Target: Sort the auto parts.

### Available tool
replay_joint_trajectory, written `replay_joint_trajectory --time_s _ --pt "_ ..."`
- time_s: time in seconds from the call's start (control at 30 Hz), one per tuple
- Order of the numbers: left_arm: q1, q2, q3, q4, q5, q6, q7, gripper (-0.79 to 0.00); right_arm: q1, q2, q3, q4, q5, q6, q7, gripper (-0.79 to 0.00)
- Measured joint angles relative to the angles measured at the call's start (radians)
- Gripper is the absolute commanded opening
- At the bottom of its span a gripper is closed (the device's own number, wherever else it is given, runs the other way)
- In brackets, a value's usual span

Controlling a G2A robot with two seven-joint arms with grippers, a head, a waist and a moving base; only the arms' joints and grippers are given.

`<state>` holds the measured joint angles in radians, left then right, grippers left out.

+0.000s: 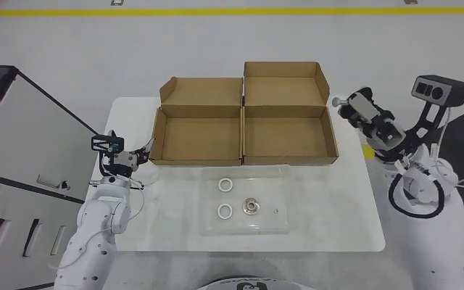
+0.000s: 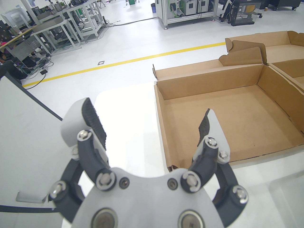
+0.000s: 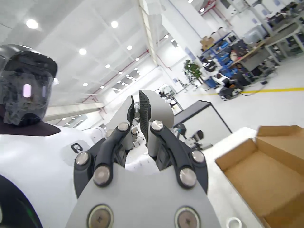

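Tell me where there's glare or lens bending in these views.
Top view: even light, faint sheen on the clear tray. Left wrist view: the white table glares beyond the open left gripper. Right wrist view: ceiling lamps flare as bright spots beyond the right gripper, shut on a small metal part.

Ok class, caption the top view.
Two boxes, a tray of two rings and a metal part; right tool grips small part.
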<state>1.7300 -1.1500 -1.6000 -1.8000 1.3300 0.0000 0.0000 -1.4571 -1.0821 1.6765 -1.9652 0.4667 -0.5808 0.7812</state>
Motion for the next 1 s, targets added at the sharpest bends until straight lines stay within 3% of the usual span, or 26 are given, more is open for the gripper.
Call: replay_joint_trajectory --time_s 0.23,0.47,0.73,1.0 --pt "0.000 0.000 0.000 0.000 0.000 0.000 0.000 0.000 0.044 0.024 0.119 0.056 -0.196 0.060 0.112 -0.785" --pt "0.000 0.000 0.000 0.000 0.000 0.000 0.000 0.000 0.182 0.049 0.114 0.168 -0.367 0.055 0.249 -0.785" --pt "0.000 0.000 0.000 0.000 0.000 0.000 0.000 0.000 0.385 0.065 -0.032 0.336 -0.574 -0.028 0.360 -0.785" --pt "0.000 0.000 0.000 0.000 0.000 0.000 0.000 0.000 0.535 0.072 -0.221 0.466 -0.743 -0.084 0.374 -0.785"
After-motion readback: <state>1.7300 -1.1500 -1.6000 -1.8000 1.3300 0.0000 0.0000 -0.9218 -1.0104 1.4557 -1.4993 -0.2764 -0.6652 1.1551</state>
